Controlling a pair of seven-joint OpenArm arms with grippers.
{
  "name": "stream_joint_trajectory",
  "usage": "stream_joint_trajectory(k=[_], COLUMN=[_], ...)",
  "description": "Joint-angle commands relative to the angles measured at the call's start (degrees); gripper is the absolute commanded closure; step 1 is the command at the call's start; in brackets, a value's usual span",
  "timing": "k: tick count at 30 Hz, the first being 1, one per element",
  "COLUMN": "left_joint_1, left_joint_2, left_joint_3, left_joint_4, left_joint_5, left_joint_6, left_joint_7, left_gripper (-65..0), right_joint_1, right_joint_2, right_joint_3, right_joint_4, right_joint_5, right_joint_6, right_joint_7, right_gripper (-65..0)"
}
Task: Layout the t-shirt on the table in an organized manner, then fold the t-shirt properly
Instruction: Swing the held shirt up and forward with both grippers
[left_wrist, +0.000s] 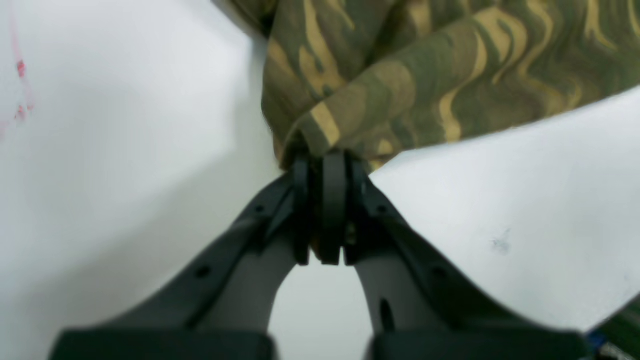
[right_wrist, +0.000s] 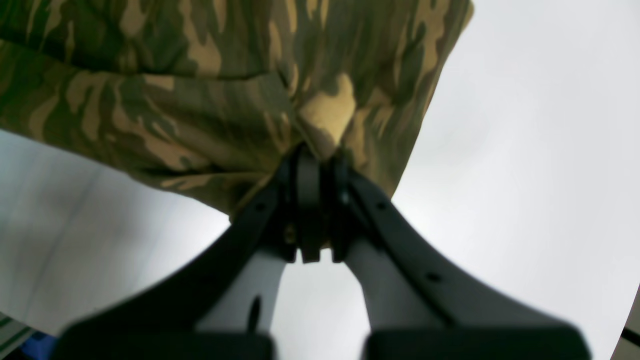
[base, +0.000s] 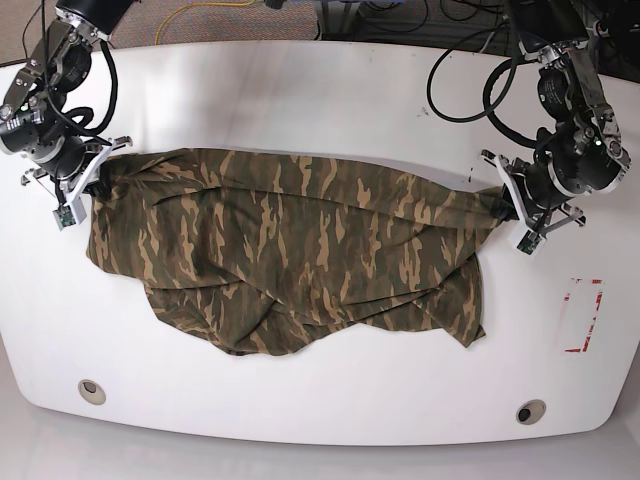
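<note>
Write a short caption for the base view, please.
Both grippers pinch the camouflage t-shirt, stretched over the table.

both wrist views were blurred, and their top edges cut off the t-shirt (left_wrist: 450, 70). cloth bunched over each end effector's fingertips hid the pinched part. in the base view the table (base: 320, 100) ran past the left and right edges.

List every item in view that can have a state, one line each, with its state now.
Camouflage-print cloth t-shirt: stretched between both claws, rumpled, lower part bunched in folds on the table.
Left claw: shut on the t-shirt's edge.
Right claw: shut on the t-shirt's opposite edge.
Glossy white table: bearing the t-shirt; red-and-white tape mark uncovered.
Two round grommet holes: uncovered.
</note>
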Motion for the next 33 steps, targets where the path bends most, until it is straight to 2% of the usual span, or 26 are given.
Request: stream_joint_trajectory(k=[1, 7, 21, 33], left_joint_1=[-4.3, -13.9, -40.8, -63.9], left_joint_2=[-0.6, -0.2, 1.0, 0.7], left_joint_3=[-0.1, 0.2, 2.1, 2.1], left_joint_4=[1.2, 1.2, 0.7, -8.3], left_joint_5=[-0.8, -0.7, -0.4, -0.4], left_joint_6=[0.0, 0.0, 0.0, 0.0], left_joint_7=[-2.4, -2.6, -2.6, -2.6], left_gripper=[0.0, 0.0, 0.0, 0.0], right_joint_1=[3.3, 9.3, 31.0, 65.8], right_joint_2=[2.4, 5.1, 12.8, 21.8], right_joint_3=[0.1, -0.4, -12.2, -29.5], right_joint_4=[1.1, 0.9, -1.8, -14.7], right_joint_5=[0.6, 0.6, 0.2, 0.2], right_joint_6=[-0.1, -0.1, -0.1, -0.1], right_joint_7=[1.3, 1.2, 1.4, 1.4], right_gripper=[0.0, 0.0, 0.0, 0.0])
